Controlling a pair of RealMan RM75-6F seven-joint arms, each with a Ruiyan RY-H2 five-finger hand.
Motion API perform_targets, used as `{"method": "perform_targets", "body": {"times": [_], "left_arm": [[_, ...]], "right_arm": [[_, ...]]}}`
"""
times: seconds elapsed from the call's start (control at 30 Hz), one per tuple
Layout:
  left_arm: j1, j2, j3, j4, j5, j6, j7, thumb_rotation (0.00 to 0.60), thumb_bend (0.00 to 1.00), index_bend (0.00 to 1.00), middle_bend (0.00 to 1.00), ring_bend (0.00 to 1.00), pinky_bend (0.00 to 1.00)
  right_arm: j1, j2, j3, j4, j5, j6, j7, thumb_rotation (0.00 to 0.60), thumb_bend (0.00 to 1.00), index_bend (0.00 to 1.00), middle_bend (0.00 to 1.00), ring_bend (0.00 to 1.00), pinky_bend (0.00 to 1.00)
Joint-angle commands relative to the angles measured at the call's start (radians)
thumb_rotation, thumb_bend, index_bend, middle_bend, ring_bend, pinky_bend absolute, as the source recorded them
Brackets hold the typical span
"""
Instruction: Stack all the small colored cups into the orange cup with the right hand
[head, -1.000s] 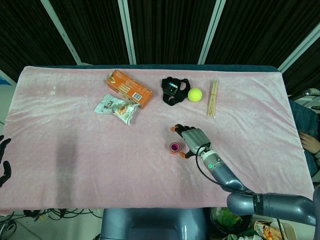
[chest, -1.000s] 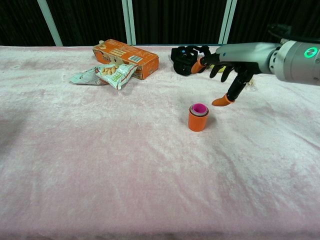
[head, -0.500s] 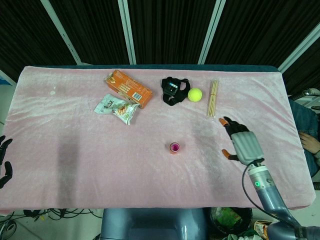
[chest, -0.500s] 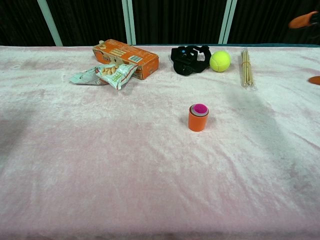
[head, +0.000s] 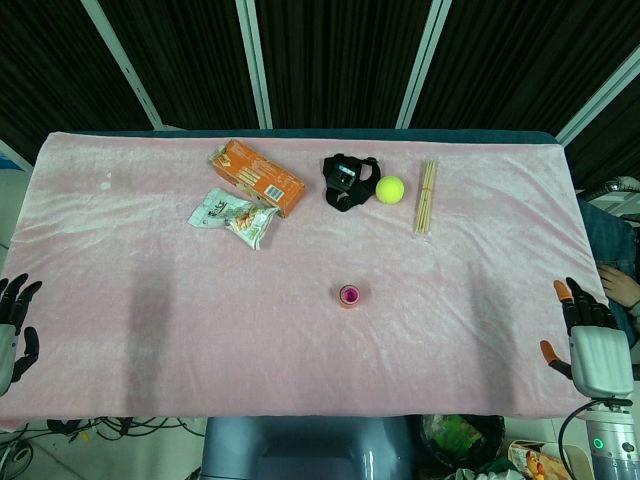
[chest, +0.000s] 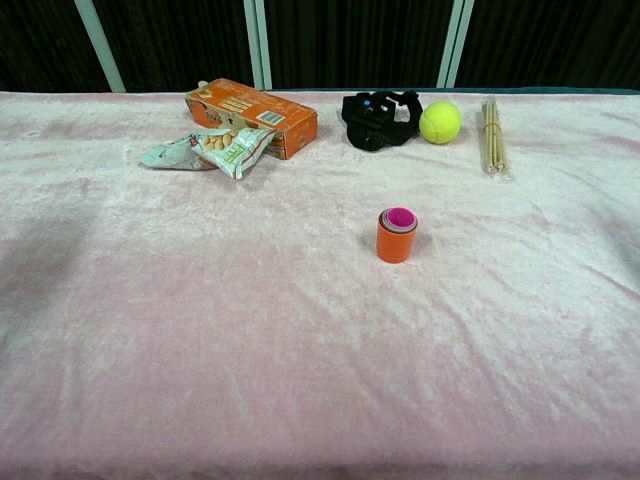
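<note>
The orange cup (head: 349, 296) (chest: 396, 238) stands upright near the middle of the pink cloth, with smaller cups nested inside it; a magenta one shows on top. My right hand (head: 592, 346) hovers at the table's right edge in the head view, fingers spread and holding nothing. Far from the cup, my left hand (head: 10, 326) sits at the left edge, fingers apart and empty. Neither hand shows in the chest view.
At the back of the table lie an orange box (head: 257, 177), a snack packet (head: 233, 216), a black strap device (head: 347, 181), a yellow tennis ball (head: 390, 189) and a bundle of wooden sticks (head: 426, 196). The pink cloth (head: 150, 300) covers the whole table.
My right hand has drawn away from beside the orange cup, moving right to the table's edge. The left hand has moved slightly further into view. The cup stack stays put.
</note>
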Motion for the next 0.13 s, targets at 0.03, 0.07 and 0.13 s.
{"method": "perform_targets", "body": {"times": [0.03, 0.07, 0.13], "left_arm": [[0.001, 0.0, 0.003, -0.003, 0.007, 0.002, 0.003, 0.6, 0.71, 0.11, 0.04, 0.0, 0.0], [0.001, 0.001, 0.004, -0.002, 0.011, 0.002, 0.002, 0.6, 0.71, 0.11, 0.04, 0.0, 0.0], [0.001, 0.001, 0.006, 0.002, 0.016, 0.003, 0.003, 0.6, 0.71, 0.11, 0.04, 0.0, 0.0]], "right_arm": [[-0.013, -0.001, 0.013, 0.004, -0.012, -0.013, 0.007, 0.6, 0.17, 0.08, 0.04, 0.13, 0.2], [-0.014, 0.001, 0.015, 0.004, -0.017, -0.019, 0.009, 0.6, 0.17, 0.08, 0.04, 0.13, 0.2], [-0.015, 0.005, 0.017, 0.005, -0.027, -0.03, 0.012, 0.6, 0.17, 0.08, 0.04, 0.13, 0.2]]}}
